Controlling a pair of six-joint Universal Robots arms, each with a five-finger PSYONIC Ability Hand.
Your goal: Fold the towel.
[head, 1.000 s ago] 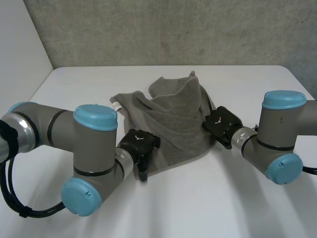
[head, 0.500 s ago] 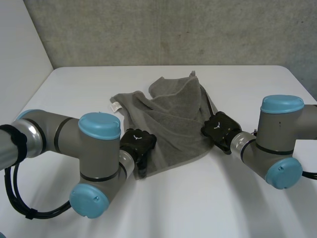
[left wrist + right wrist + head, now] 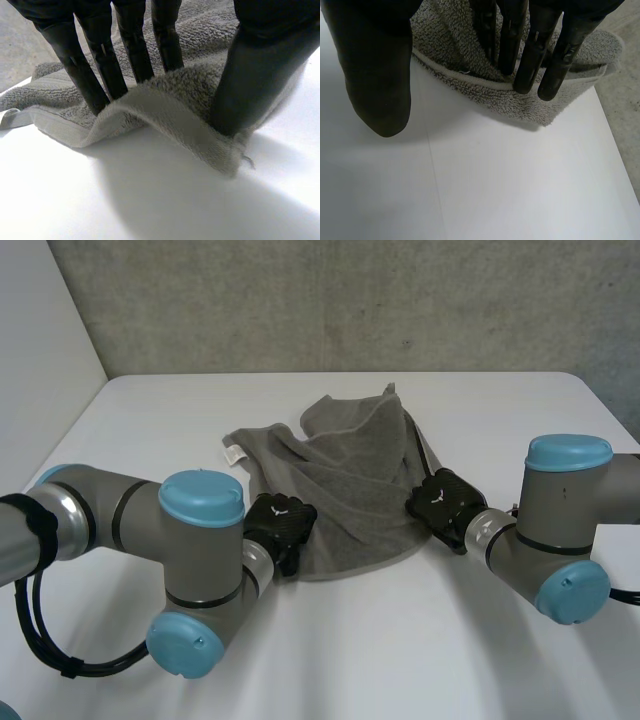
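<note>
Your left hand (image 3: 260,70) pinches the towel (image 3: 350,490) at 7 o'clock; right hand (image 3: 375,65), straight-fingered, presses its 3 o'clock edge.

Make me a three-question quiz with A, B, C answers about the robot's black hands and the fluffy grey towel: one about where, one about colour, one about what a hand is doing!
1. Where on the crumpled grey terry towel is the black left hand? A) its near edge B) its far edge C) off it
2. What colour is the towel? A) red B) grey C) yellow
3. What is the left hand doing? A) hovering over bare table B) lying flat beneath the towel C) pinching a ridge of towel
Answers: 1 A, the head view shows it at the towel's nearest edge; 2 B, grey in every view; 3 C, its wrist view shows cloth humped between fingers and thumb.
</note>
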